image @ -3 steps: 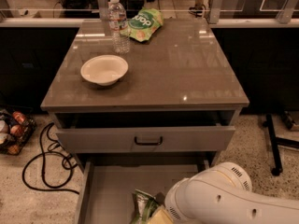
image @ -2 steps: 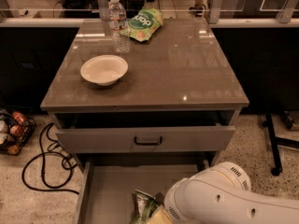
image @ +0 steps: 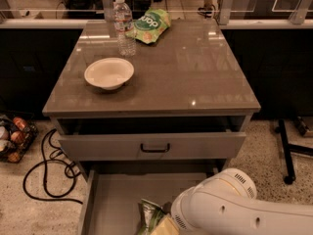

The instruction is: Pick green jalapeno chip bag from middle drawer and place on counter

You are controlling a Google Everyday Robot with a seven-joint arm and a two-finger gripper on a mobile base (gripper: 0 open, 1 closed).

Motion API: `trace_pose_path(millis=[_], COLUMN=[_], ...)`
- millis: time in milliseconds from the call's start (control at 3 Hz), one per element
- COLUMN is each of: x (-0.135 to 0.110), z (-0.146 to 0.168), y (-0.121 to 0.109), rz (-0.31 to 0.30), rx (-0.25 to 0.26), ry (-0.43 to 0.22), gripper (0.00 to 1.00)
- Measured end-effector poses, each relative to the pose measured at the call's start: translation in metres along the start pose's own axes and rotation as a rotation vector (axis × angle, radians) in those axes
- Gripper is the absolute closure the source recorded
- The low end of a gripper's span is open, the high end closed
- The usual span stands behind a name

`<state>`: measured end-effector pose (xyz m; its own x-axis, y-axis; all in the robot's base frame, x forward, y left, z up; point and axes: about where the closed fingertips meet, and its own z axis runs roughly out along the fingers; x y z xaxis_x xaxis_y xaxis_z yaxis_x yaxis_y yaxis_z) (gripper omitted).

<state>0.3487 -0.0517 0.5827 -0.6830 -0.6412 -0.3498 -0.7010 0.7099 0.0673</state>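
The middle drawer [image: 115, 204] stands open, probably so the arm can reach inside. The gripper [image: 164, 227] is low at the drawer's front, beside the green jalapeno chip bag [image: 148, 216]; whether it is clenched or released I cannot tell. The bag lies in the drawer, crumpled, dark green, shiny and partly hidden.

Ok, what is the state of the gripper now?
Gripper: cannot be told; it is down in the middle drawer, at the green jalapeno chip bag.
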Motion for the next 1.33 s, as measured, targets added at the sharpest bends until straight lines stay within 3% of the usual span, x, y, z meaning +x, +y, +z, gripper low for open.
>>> trace_pose_path(millis=[667,1333], x=[0.035,0.037], z=[0.079,0.130], y=[-0.040,-0.049], rz=[0.070,0.243], rx=[0.007,0.001], ry=[0.123,0.151], gripper=[0.00,0.00])
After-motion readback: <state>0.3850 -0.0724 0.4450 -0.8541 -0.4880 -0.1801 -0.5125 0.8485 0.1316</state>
